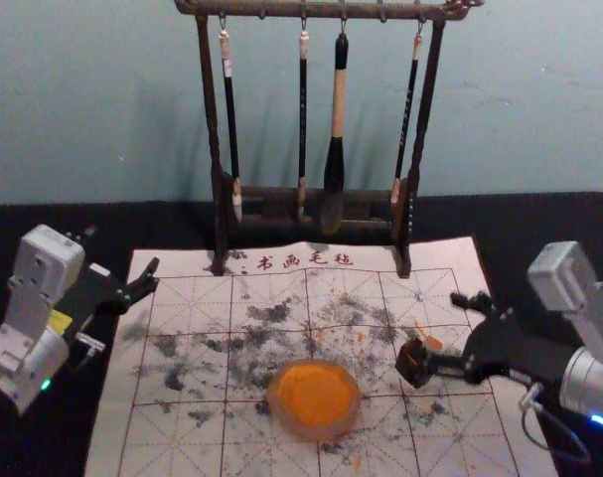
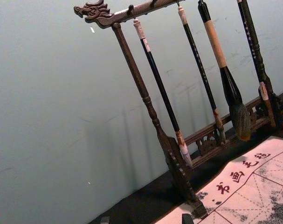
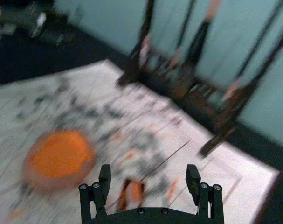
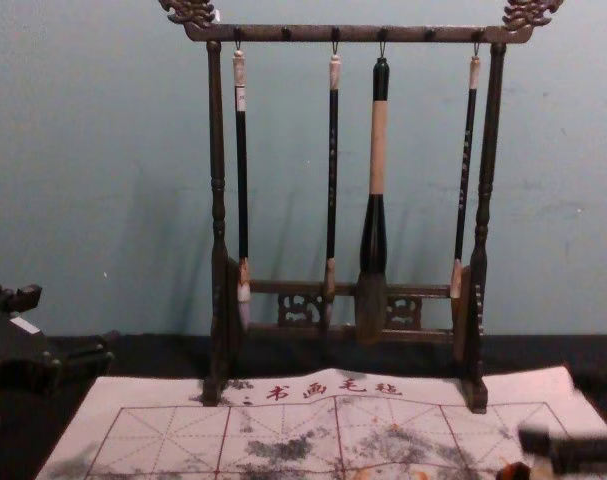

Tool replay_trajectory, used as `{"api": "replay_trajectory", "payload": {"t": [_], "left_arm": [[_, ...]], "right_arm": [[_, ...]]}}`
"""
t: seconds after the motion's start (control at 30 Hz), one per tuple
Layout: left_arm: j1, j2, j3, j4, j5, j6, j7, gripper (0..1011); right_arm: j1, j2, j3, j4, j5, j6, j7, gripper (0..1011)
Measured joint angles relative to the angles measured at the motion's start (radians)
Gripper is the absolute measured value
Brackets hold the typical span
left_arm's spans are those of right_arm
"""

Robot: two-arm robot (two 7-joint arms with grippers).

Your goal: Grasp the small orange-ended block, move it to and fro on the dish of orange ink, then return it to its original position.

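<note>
My right gripper (image 1: 442, 334) hangs open over the mat's right side, near the small dark block (image 1: 413, 364). In the right wrist view, the right gripper (image 3: 148, 172) has its fingers apart, and the block (image 3: 134, 192), orange on top, shows in the gap between them; whether they touch it I cannot tell. The round dish of orange ink (image 1: 316, 395) sits left of the block. In the chest view the block (image 4: 515, 470) is at the bottom edge beside the blurred right gripper. My left gripper (image 1: 122, 254) stays parked open at the mat's far left; fingertips of the left gripper (image 2: 146, 219) edge the left wrist view.
A dark wooden rack (image 1: 217, 149) with several hanging brushes stands behind the ink-stained mat (image 1: 142, 407). A large brush (image 4: 375, 220) hangs right of the rack's middle. Black cloth (image 1: 559, 224) surrounds the mat.
</note>
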Motion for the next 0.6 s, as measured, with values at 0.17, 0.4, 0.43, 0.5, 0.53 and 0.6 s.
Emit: {"api": "replay_trajectory", "payload": {"t": [0.17,0.4,0.43,0.5,0.53,0.6], "left_arm": [[0.0,0.0,0.0,0.0,0.0,0.0,0.0,1001],[0.0,0.0,0.0,0.0,0.0,0.0,0.0,1001],[0.0,0.0,0.0,0.0,0.0,0.0,0.0,1001],[0.0,0.0,0.0,0.0,0.0,0.0,0.0,1001],[0.0,0.0,0.0,0.0,0.0,0.0,0.0,1001],[0.0,0.0,0.0,0.0,0.0,0.0,0.0,1001]], "right_arm": [[-0.061,-0.067,0.077,-0.027,-0.026,-0.106,-0.146,1000],[-0.1,-0.144,0.141,-0.027,-0.126,-0.161,-0.352,1000],[-0.102,-0.151,0.146,-0.025,-0.134,-0.156,-0.37,1000],[-0.107,-0.167,0.155,-0.015,-0.164,-0.138,-0.416,1000],[-0.108,-0.171,0.156,-0.01,-0.178,-0.13,-0.431,1000],[-0.11,-0.182,0.157,0.005,-0.213,-0.105,-0.467,1000]]}}
